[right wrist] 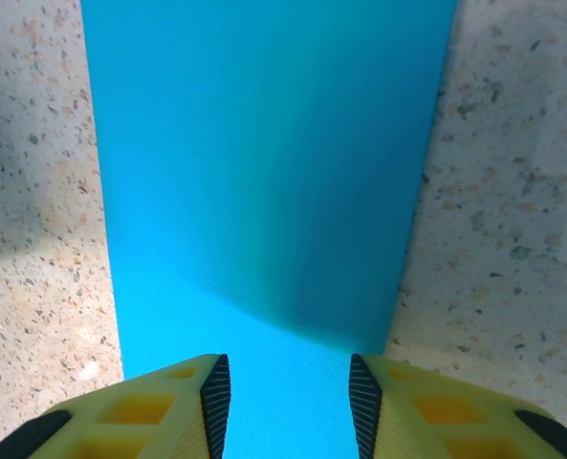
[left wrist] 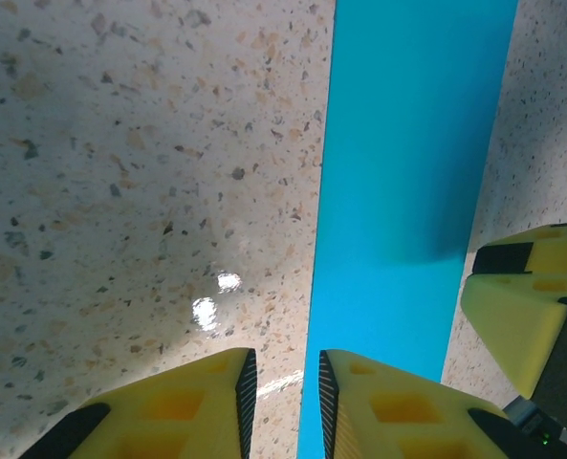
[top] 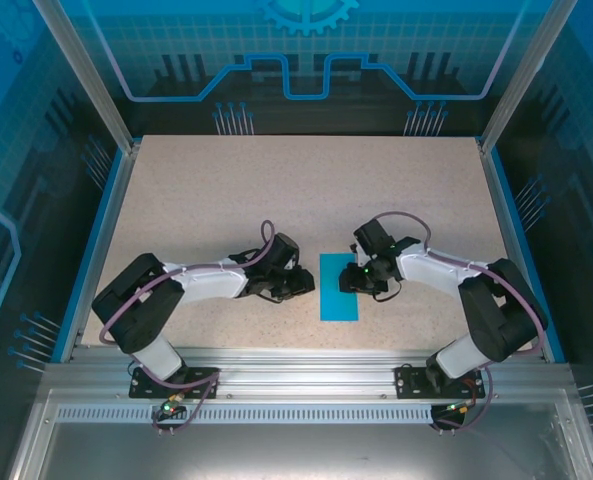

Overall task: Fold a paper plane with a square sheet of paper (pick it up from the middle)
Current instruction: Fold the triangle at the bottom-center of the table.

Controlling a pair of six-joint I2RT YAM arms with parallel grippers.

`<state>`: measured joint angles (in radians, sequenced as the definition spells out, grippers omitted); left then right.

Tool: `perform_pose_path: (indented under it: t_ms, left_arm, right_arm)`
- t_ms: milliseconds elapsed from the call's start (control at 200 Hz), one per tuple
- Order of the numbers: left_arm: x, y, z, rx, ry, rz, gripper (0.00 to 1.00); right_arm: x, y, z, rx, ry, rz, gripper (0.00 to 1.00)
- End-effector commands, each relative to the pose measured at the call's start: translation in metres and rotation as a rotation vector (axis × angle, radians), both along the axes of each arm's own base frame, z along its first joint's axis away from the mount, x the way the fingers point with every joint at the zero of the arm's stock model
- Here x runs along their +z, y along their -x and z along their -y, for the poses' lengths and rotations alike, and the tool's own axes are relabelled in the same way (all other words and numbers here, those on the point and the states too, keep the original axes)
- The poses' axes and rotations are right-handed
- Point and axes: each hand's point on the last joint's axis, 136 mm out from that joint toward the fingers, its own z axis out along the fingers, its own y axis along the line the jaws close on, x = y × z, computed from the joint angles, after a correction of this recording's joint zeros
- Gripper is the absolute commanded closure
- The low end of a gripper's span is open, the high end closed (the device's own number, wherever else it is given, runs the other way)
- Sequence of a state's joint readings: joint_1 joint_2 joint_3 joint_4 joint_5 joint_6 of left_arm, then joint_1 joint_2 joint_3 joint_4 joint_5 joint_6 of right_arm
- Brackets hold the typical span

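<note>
The square sheet of paper point(top: 338, 287) lies flat on the speckled table between the two arms. It shows as a teal-blue rectangle, longer than it is wide. My left gripper point(top: 310, 283) sits low at its left edge. In the left wrist view the left gripper point(left wrist: 285, 356) is open by a narrow gap. The paper point(left wrist: 407, 172) edge runs just inside the right-hand finger, and nothing is pinched. My right gripper point(top: 352, 283) is over the paper's right side. In the right wrist view the right gripper point(right wrist: 288, 361) stands open, wider, with the paper point(right wrist: 264, 172) beneath the gap.
The table point(top: 226, 200) is a speckled beige board with blue rails along its left and right sides. A yellow finger of the right gripper point(left wrist: 522, 306) pokes into the left wrist view beside the paper's far edge. The two grippers are close together across the paper.
</note>
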<state>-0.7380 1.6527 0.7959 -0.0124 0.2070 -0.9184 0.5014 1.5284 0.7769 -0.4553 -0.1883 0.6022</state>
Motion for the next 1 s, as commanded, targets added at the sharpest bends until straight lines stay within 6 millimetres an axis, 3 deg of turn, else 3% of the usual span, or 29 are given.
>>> perform_pose_path:
  t_ms: [0,340,620,995]
  left_arm:
    - [0.006,-0.001,0.013,-0.023,0.03,-0.013,0.72]
    - [0.005,-0.002,0.023,-0.046,0.029,-0.024,0.71]
    - [0.003,-0.002,0.022,-0.041,0.02,-0.023,0.71]
    - [0.002,-0.001,0.023,-0.039,0.023,-0.026,0.71]
  right_arm:
    - [-0.009,0.006,0.003,-0.007,-0.029,-0.043,0.59]
    - [-0.013,0.01,0.006,-0.013,-0.065,-0.061,0.57]
    - [0.016,0.002,-0.001,-0.007,-0.122,0.026,0.54]
    - [-0.009,0.006,-0.001,0.002,-0.096,-0.035,0.55]
